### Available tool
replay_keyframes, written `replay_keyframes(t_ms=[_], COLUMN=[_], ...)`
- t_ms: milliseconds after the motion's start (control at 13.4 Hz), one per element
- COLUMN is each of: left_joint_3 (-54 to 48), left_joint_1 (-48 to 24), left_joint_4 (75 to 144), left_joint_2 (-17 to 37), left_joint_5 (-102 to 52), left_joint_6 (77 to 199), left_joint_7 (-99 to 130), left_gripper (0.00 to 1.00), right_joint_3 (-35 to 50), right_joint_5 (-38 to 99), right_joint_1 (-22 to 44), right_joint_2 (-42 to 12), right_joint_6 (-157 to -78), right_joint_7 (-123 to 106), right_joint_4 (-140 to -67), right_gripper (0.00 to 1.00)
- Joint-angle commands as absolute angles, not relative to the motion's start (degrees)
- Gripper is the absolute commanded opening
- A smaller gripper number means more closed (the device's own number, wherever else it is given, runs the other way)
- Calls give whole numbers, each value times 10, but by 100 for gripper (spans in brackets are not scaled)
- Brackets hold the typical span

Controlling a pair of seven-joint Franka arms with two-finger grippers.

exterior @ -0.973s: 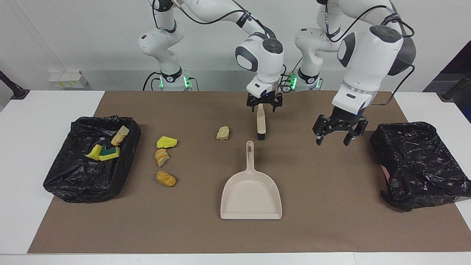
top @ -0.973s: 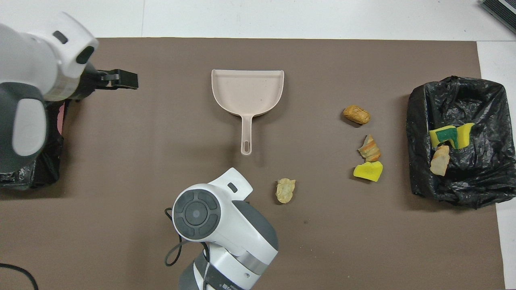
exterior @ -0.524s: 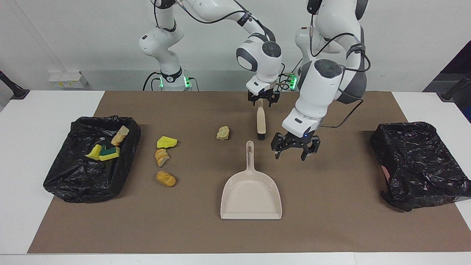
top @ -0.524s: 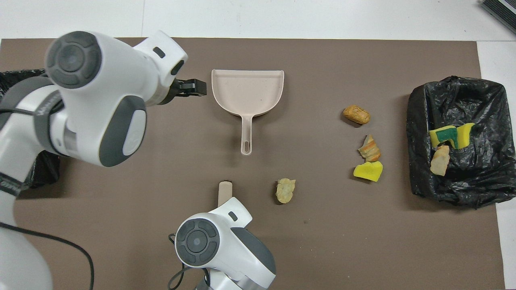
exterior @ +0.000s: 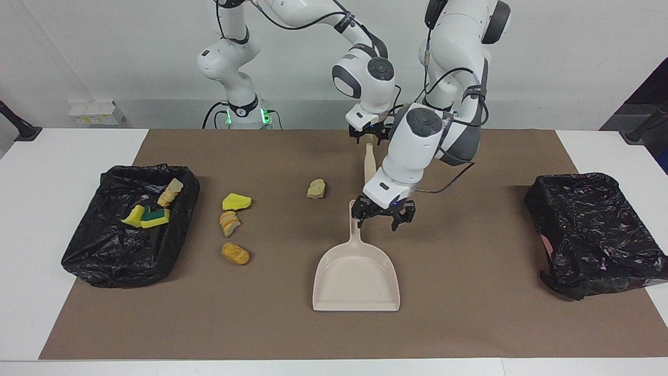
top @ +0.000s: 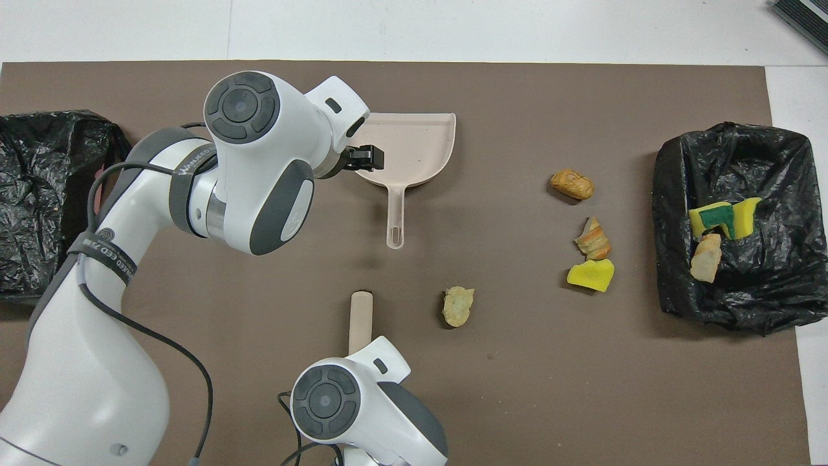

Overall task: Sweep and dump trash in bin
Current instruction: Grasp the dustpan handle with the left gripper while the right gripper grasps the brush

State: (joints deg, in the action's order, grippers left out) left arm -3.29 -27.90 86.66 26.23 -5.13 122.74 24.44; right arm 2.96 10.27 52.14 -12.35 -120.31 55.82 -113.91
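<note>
Booth: Trash count, please.

Floor: Counting four loose scraps on the brown mat [exterior: 469,313]. Nearest the robots, a pale tan bread-like scrap [exterior: 315,188], near the beige long-handled brush [exterior: 369,166], toward the right arm's end. Then three in a row close to the black bag-lined bin [exterior: 99,256] at that same end: bright yellow sponge chunk [exterior: 236,201], striped tan bread-like piece [exterior: 229,223], orange bread-like lump [exterior: 235,254], each farther from the robots than the one before.

Booth: And inside the bin?

Floor: Seeing green-backed yellow sponge chunks [exterior: 147,216] and a tan bread-like piece [exterior: 170,192], lying on the plastic.

Booth: On to the tools, then.

Floor: Left gripper [exterior: 377,224] spread wide, holding nothing, well above the handle end of the beige plastic dustpan [exterior: 356,282]. One fingertip [exterior: 358,219] right at the handle from the facing camera; not touching it. Dustpan flat in the middle of the mat, handle pointing toward the robots.

Booth: Right side?

Floor: Right gripper [exterior: 370,138] at the top of the brush handle; not clamped on it. Brush roughly in line with the dustpan's handle, nearer to the robots.

Booth: Anything else out there?

Floor: Just a second crumpled black bag [exterior: 589,230], down at the left arm's end.
</note>
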Motion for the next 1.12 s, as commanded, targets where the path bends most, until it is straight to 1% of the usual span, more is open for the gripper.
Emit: replay_keyframes(t_ms=[0,150,225,374,524,599,674,749,824,899,973,1048], left_joint_3=[-25,-25,-25,-25,-25,-25,-25,-25,-25,-25,-25,-25], left_joint_1=[-290,-300,-304,-311,-323,-323,-324,-324,-323,-323,-322,-323], left_joint_4=[895,901,909,923,937,940,940,936,933,928,923,923], left_joint_2=[257,265,265,267,270,270,269,269,266,264,264,264], left_joint_5=[-59,-59,-59,-62,-62,-62,-62,-63,-63,-63,-64,-66], left_joint_6=[1237,1250,1275,1284,1286,1281,1278,1273,1259,1240,1238,1241], left_joint_7=[250,257,263,264,261,259,259,262,263,264,264,265], left_gripper=[100,100,100,100,100,100,100,73,62,48,15,0], right_joint_3=[32,32,32,32,32,32,32,32,31,31,31,31], right_joint_5=[119,119,119,119,119,119,119,119,119,119,119,119], right_joint_1=[523,523,524,524,524,524,524,524,522,517,517,517], right_joint_2=[-105,-105,-106,-109,-109,-109,-109,-110,-107,-97,-82,-73], right_joint_6=[-1222,-1237,-1244,-1251,-1251,-1250,-1243,-1231,-1212,-1189,-1165,-1145], right_joint_7=[551,547,546,538,534,534,537,542,542,541,538,536], right_joint_4=[-1162,-1169,-1172,-1172,-1172,-1172,-1169,-1164,-1161,-1162,-1165,-1166], right_gripper=[64,62,56,44,28,11,0,0,0,0,0,0])
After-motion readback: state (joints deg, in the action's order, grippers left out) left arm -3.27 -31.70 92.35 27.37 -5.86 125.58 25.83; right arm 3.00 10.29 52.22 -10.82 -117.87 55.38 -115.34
